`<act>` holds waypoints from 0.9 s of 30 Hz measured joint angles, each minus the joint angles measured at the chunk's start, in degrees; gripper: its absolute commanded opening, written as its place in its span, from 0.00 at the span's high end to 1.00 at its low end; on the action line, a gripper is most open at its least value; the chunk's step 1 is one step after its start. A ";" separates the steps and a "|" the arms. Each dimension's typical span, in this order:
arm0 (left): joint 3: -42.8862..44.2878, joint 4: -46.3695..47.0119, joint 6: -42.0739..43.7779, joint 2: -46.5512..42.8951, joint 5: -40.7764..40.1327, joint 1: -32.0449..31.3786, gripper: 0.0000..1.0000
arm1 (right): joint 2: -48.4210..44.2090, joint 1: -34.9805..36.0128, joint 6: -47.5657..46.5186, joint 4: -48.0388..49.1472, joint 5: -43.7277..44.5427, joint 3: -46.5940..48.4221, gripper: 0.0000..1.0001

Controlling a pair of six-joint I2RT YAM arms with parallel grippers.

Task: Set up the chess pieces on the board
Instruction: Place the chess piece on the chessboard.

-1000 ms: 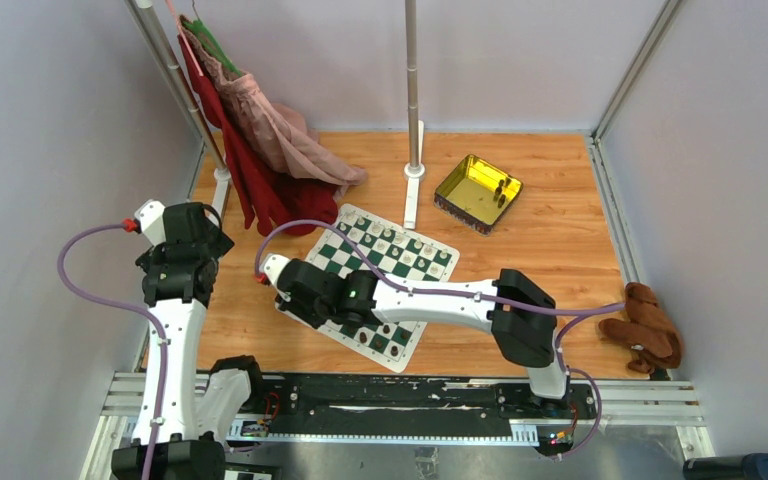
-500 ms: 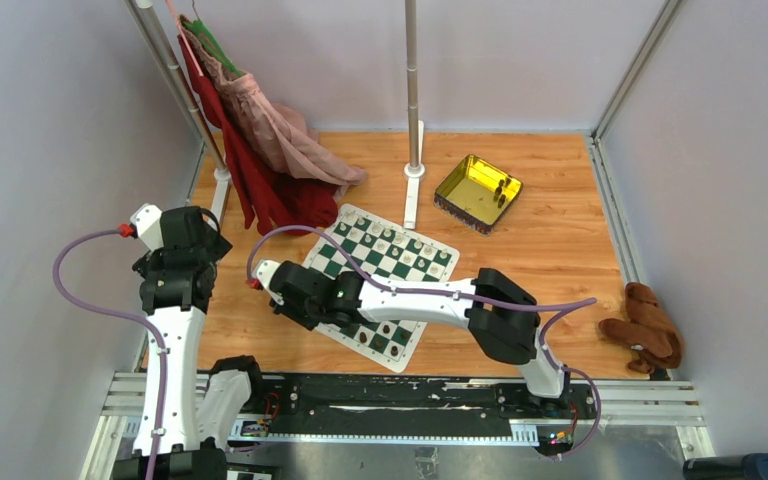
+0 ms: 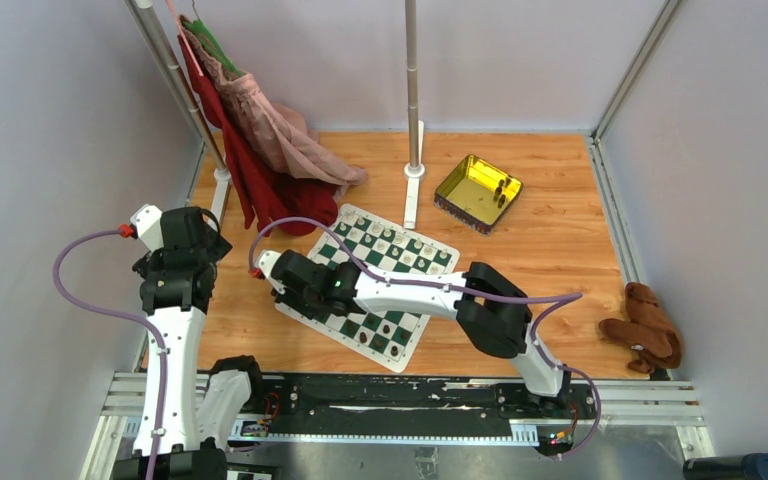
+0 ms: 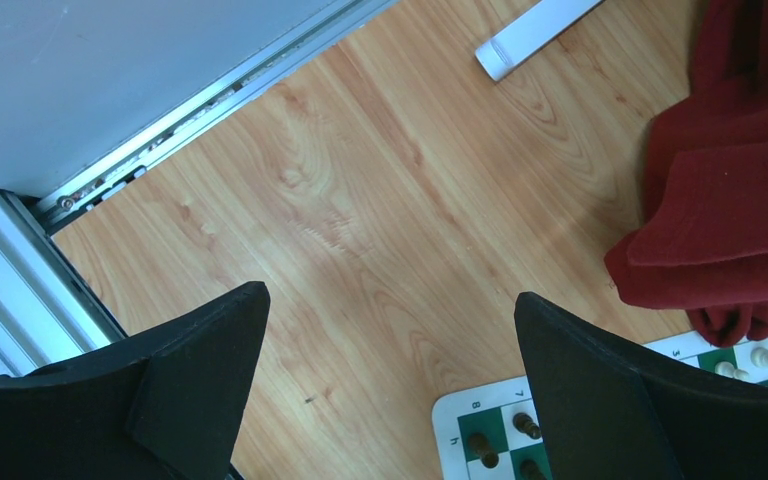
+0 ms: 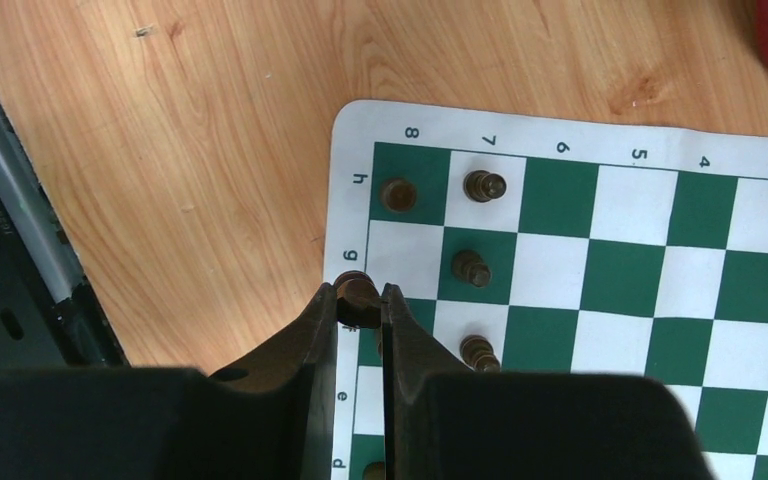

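Note:
The board (image 3: 407, 350) is a green and white checked mat on the wooden floor. White chess pieces (image 3: 390, 238) line its far edge and dark ones (image 3: 362, 338) its near edge. My right gripper (image 5: 358, 296) is shut on a dark brown chess piece (image 5: 357, 288), held over the board's (image 5: 610, 260) left border by rows g and f. Dark pieces (image 5: 470, 267) stand on the squares just beyond. In the top view the right gripper (image 3: 292, 285) hangs over the board's left corner. My left gripper (image 4: 390, 330) is open over bare wood, with the board's corner (image 4: 455, 415) at lower right.
A yellow tray (image 3: 477, 192) at the back right holds a few dark pieces. Red and pink clothes (image 3: 260, 150) hang from a rack and reach the board's far corner. A white pole stand (image 3: 413, 170) is behind the board. A brown plush toy (image 3: 645, 330) lies at the right wall.
My right arm has swung left and slightly away, carrying the dark piece from over the board's near-left squares to its left border. The left arm shifted slightly left.

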 measured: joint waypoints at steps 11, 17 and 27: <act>-0.09 0.00 -0.11 -0.24 0.04 0.00 0.00 | 2.80 -1.40 -1.53 0.26 -0.46 0.85 0.98; -0.57 -0.04 -0.11 -0.46 0.04 0.00 0.00 | 3.23 -1.77 -2.14 0.42 -0.48 1.09 0.99; -1.42 -0.07 -0.15 -0.94 0.04 0.00 0.00 | 3.26 -2.05 -2.64 0.70 -0.50 1.07 0.98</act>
